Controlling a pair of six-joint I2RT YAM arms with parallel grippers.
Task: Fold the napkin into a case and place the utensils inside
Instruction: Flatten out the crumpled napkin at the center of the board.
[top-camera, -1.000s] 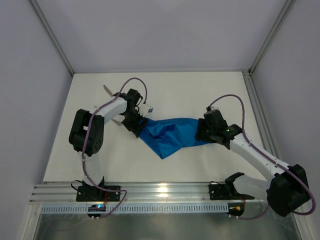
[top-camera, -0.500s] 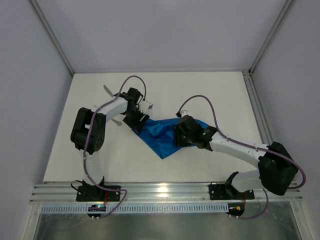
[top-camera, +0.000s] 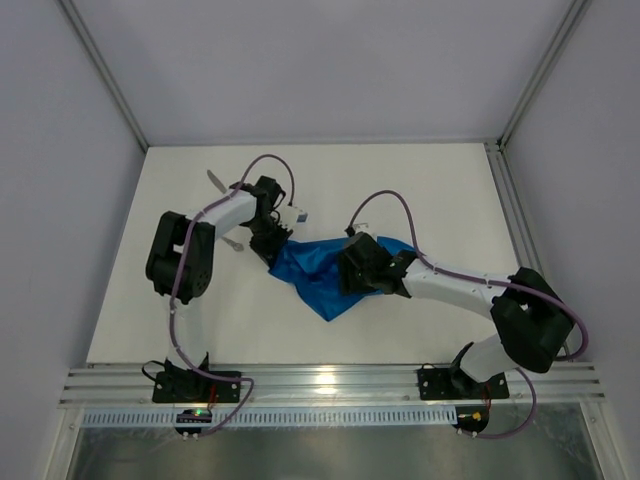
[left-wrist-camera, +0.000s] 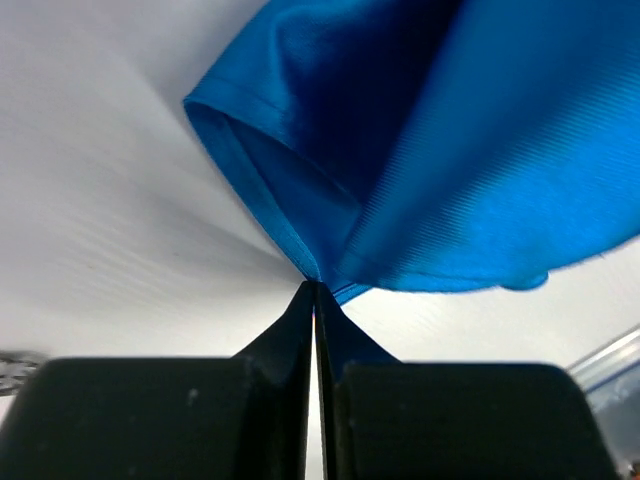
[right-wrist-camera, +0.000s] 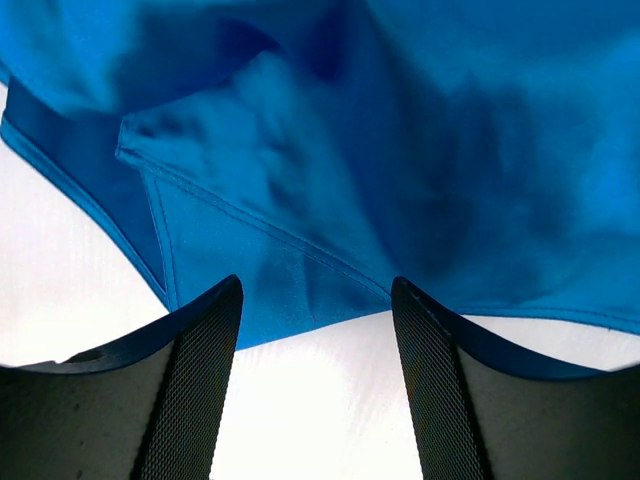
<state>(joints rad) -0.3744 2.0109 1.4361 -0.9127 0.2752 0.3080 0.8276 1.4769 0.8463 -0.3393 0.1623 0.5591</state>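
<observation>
White table (top-camera: 420, 190): left gripper (left-wrist-camera: 316, 287) clamps napkin (top-camera: 315, 275) corner (likely anchor for folding); right gripper (right-wrist-camera: 317, 290), jaws apart, hovers over it.

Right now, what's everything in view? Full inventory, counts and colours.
napkin: 1, bright blue, crumpled mid-table between the arms
utensils: 2, silver, slim, far left of the table by the left arm; partly hidden, cannot tell knife from fork
table: 1, white, under everything
rail: 1, silver metal, along the near table edge
left end effector: 1, black, shut on the napkin's left corner
right end effector: 1, black, open, at the napkin's right part
</observation>
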